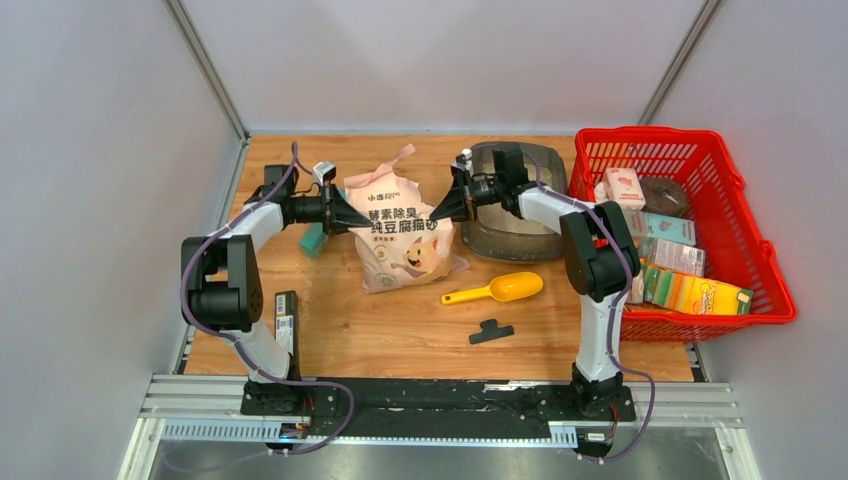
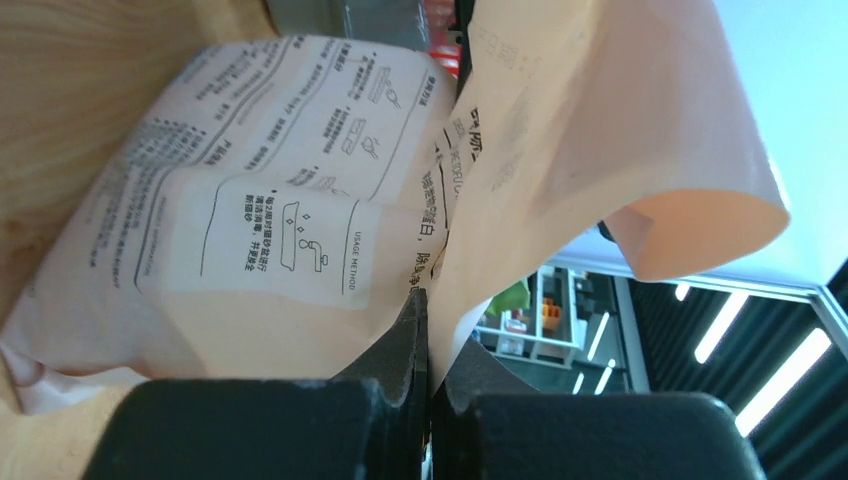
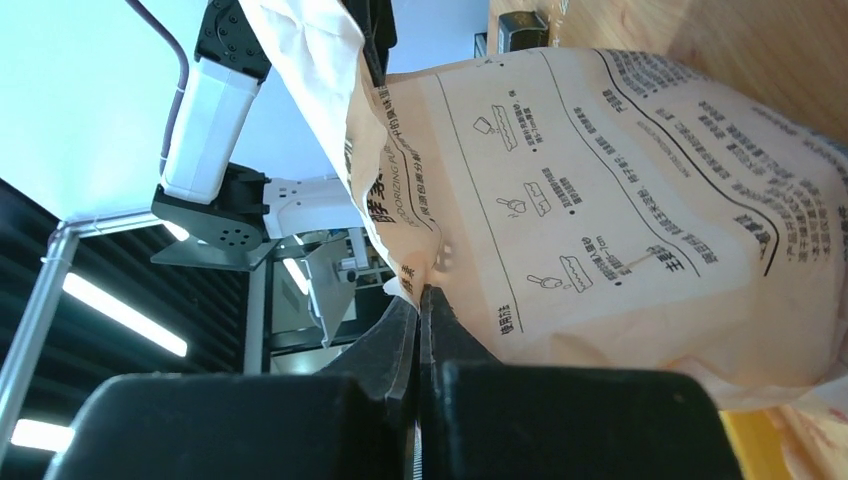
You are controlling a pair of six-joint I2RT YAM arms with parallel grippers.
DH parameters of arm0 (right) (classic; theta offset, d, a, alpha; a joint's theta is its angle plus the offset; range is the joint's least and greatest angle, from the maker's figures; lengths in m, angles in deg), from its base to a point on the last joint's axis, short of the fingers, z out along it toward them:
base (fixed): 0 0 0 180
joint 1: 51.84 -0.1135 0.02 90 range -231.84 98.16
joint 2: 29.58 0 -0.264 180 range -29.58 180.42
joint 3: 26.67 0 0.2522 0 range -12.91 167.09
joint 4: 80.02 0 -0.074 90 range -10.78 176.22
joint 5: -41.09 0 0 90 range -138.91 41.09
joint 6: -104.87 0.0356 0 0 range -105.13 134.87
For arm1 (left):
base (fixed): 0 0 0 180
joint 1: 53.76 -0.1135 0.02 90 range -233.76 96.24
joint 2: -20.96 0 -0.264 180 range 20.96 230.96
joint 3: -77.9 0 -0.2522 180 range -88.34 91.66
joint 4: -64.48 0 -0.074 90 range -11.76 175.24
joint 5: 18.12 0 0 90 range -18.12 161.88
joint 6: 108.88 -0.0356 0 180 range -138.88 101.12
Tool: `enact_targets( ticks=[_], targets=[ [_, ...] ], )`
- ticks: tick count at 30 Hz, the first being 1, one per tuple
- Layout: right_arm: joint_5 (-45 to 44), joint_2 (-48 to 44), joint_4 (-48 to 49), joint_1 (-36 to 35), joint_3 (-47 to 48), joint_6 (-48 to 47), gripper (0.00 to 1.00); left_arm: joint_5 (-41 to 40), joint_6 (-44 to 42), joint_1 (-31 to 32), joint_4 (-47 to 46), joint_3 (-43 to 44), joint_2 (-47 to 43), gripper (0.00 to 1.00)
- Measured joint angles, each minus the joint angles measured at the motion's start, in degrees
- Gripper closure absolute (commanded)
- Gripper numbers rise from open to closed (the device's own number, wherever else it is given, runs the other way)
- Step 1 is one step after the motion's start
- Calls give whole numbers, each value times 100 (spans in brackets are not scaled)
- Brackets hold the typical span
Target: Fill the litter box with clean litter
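In the top view the litter box sits on the bench at 3 o'clock from the bag, just past the right gripper, so the right arm is the nearer one. The bag's long axis runs 12 to 6. Only the wrist views show that the left gripper, at the bag's 9 o'clock edge, and the right gripper are each pinched shut on its film, and the clean litter is hidden inside.

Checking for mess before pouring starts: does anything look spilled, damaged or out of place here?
Nothing looks spilled on the wooden table. The pink-white printed plastic bag looks crumpled, pinched at each side by the left gripper and right gripper. A small black clip lies loose near the yellow plastic scoop.
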Motion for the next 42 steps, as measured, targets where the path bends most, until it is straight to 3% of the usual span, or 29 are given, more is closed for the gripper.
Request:
enact_targets(
  ticks=[5,11,12,13,14,16,20,25,31,34,35,38,42],
  targets=[
    [103,-17,-723,11,59,-140,100,223,-50,35,538,42,0,100],
    [192,-17,-1211,15,136,-315,100,382,1169,37,-68,-367,-46,100],
    [197,-17,-1241,15,138,-330,100,376,1327,37,-151,-402,-59,96],
    [201,-17,-1255,15,138,-330,100,356,1475,37,-238,-442,-87,84],
    [212,-17,-1257,15,138,-332,100,326,1578,37,-295,-481,-122,65],
    [249,-20,-1266,17,138,-378,100,278,1580,22,-302,-522,-238,55],
    [269,-20,-1266,24,138,-439,100,-168,658,-17,345,-225,-664,43],
    [264,-20,-1222,26,138,-442,100,-870,-140,131,-157,-92,-1200,40],
    [260,-20,-1161,26,138,-442,100,-1362,-1639,540,133,72,-1191,40],
    [260,-20,-1123,26,138,-468,100,-1541,-2035,752,133,17,-1189,50],
    [262,-20,-1108,26,138,-481,100,-1556,-2015,798,9,-52,-1189,62],
    [289,-20,-1095,26,138,-522,100,-1541,-1611,835,-417,-269,-1088,80],
    [278,-28,-1027,35,136,-566,100,-1167,-83,632,-1362,-511,-658,95]
  ],
)
